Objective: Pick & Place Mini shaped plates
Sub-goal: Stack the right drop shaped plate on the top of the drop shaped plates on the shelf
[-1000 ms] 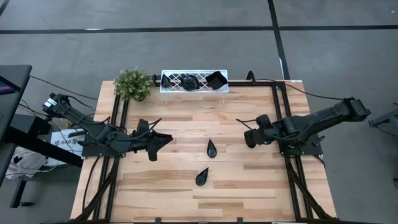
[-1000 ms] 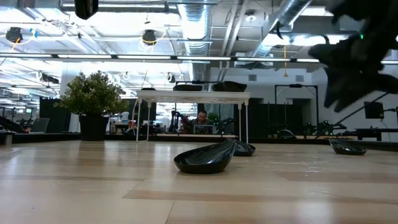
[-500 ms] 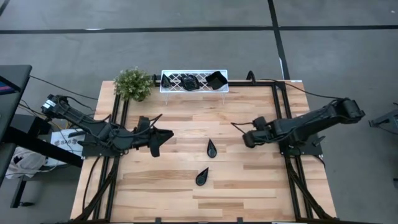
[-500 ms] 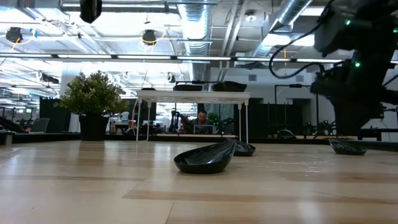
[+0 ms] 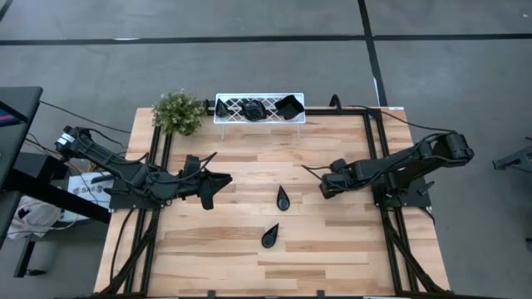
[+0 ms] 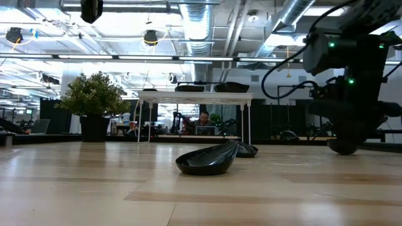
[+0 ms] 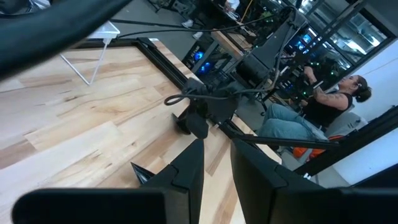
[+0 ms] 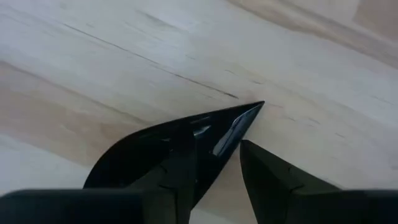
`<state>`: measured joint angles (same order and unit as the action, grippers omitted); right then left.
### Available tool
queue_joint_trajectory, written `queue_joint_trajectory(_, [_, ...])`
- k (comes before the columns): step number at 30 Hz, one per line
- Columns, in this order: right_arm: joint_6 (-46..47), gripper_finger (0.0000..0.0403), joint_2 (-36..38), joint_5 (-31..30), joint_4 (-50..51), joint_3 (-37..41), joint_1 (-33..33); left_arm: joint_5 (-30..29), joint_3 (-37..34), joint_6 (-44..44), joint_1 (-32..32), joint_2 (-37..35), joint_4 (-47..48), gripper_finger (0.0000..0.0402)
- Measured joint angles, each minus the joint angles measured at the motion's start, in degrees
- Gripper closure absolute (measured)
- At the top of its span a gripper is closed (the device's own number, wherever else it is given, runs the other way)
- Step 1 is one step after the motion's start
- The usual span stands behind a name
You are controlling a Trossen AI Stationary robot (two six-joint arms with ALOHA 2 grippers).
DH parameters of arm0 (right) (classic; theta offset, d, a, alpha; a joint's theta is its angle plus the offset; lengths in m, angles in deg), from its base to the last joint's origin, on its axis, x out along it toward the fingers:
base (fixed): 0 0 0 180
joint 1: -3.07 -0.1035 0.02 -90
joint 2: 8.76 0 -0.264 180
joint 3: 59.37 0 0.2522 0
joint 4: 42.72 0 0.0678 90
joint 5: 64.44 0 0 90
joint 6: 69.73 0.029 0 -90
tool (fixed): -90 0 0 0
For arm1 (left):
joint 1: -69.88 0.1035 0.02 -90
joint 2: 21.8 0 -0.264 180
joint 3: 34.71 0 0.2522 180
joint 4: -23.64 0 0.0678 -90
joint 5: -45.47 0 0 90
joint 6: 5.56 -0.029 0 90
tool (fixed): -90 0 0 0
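Note:
Two black teardrop plates lie on the table in the high view, one [image 5: 283, 198] at mid-table and one [image 5: 270, 236] nearer the near edge. Other black plates sit in the white lattice tray [image 5: 259, 109] at the far edge. My right gripper [image 5: 324, 187] is low over the table, open, with its fingers astride the rim of a third teardrop plate [image 8: 155, 149] near its pointed tip [image 8: 252, 111]. That plate is hidden under the arm in the high view. My left gripper [image 5: 218, 181] waits open above the table's left side. My right gripper comes at the teardrop plate from above. One finger [image 8: 180, 168] stands over the plate's hollow, the other finger [image 8: 267, 171] outside the rim near the pointed tip. The plate lies flat on the table. Whether the fingers touch it, I cannot tell.
A small green potted plant [image 5: 178, 112] stands at the far left corner beside the tray. Black frame rails [image 5: 158, 208] run along both table sides. In the low view the nearer plate [image 6: 207, 162] lies left of my right gripper [image 6: 345, 145]. A person sits beyond the table.
My right gripper has come down from a little way above the table to just over the wood, moving a little toward the table's left, onto the teardrop plate lying there. The plates on the table have stayed where they were.

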<state>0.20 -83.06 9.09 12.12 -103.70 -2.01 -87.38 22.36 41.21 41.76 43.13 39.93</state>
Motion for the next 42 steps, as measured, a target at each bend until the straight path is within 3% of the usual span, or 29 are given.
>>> queue_joint_trajectory(6, [0.5,0.0303,0.4,1.2,-1.3,0.0,0.0,0.0,0.0,-1.3,0.0,0.0,0.0,0.0321])
queue_joint_trajectory(15, [0.6,0.0396,0.5,2.7,-2.2,0.0,-0.6,0.0,0.0,-1.5,0.0,0.0,0.0,0.0321])
queue_joint_trajectory(28, [-4.0,0.0401,0.5,2.7,-3.0,-6.3,-0.9,0.0,0.0,-1.5,0.0,0.0,0.0,0.0321])
queue_joint_trajectory(42, [-14.2,0.0402,0.5,-4.8,-4.5,-19.9,-0.9,0.1,0.0,-0.3,1.5,0.0,0.0,0.0321])
